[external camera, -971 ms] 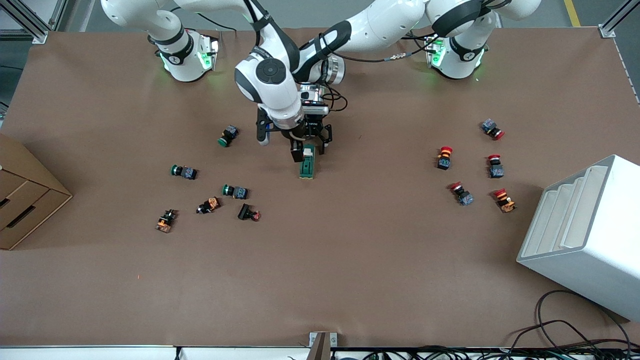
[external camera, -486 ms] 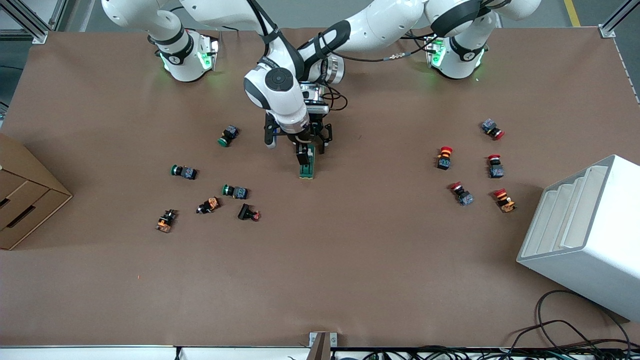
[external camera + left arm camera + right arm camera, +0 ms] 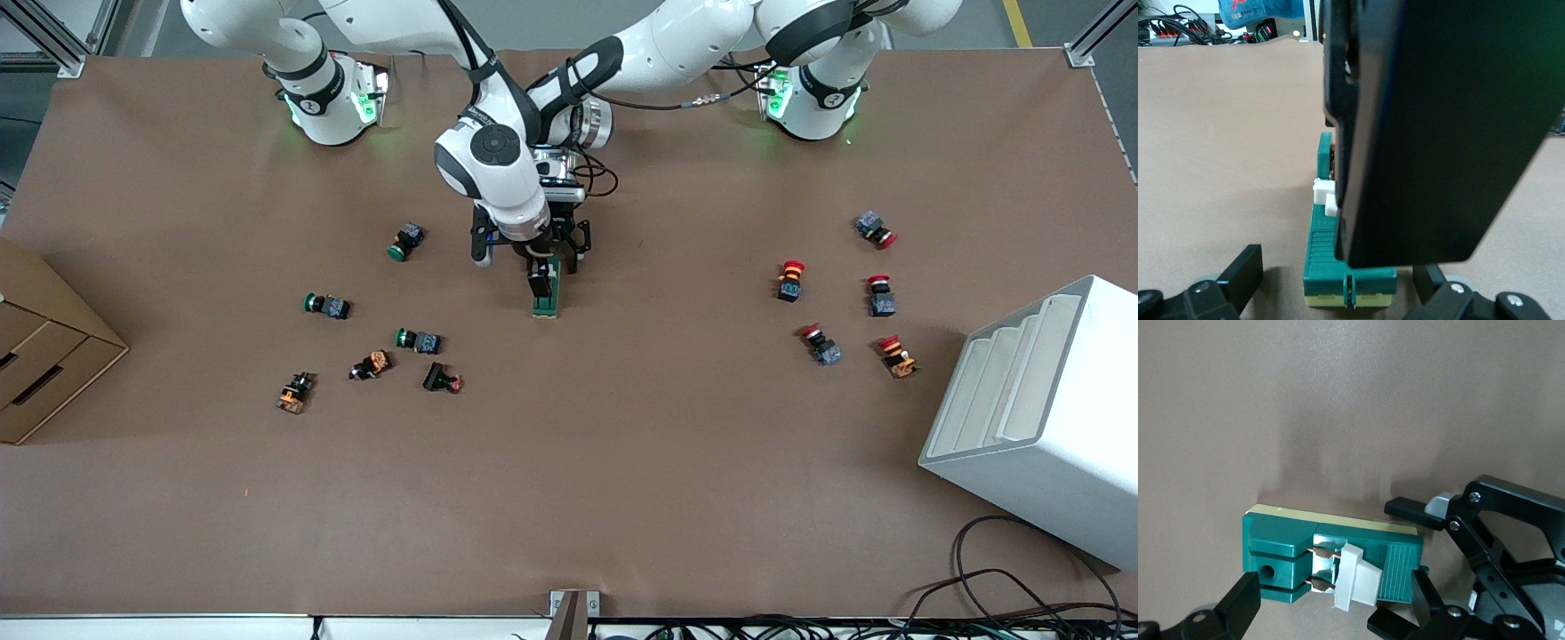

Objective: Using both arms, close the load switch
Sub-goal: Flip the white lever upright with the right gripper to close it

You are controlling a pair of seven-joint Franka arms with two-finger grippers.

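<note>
The dark green load switch (image 3: 546, 307) lies mid-table; it also shows in the left wrist view (image 3: 1328, 250) and the right wrist view (image 3: 1275, 543). Its white lever (image 3: 1355, 583) stands up beside copper contacts. My right gripper (image 3: 537, 283) is low over the switch, open, its fingers (image 3: 1241, 607) apart along the switch's length with the lever between them (image 3: 1333, 603). My left gripper (image 3: 562, 253) is open and straddles the switch's end farther from the front camera (image 3: 1338, 287), its fingers (image 3: 1245, 273) apart from the sides. The right gripper's black finger (image 3: 1438, 133) hides most of the lever (image 3: 1319, 192).
Several green-capped and orange push buttons (image 3: 418, 340) lie toward the right arm's end. Several red-capped buttons (image 3: 789, 280) lie toward the left arm's end, near a white rack (image 3: 1040, 418). A cardboard box (image 3: 44, 356) sits at the table's edge.
My right gripper has lowered toward the switch; its finger now covers the white lever in the front view. The left gripper and the switch have not moved.
</note>
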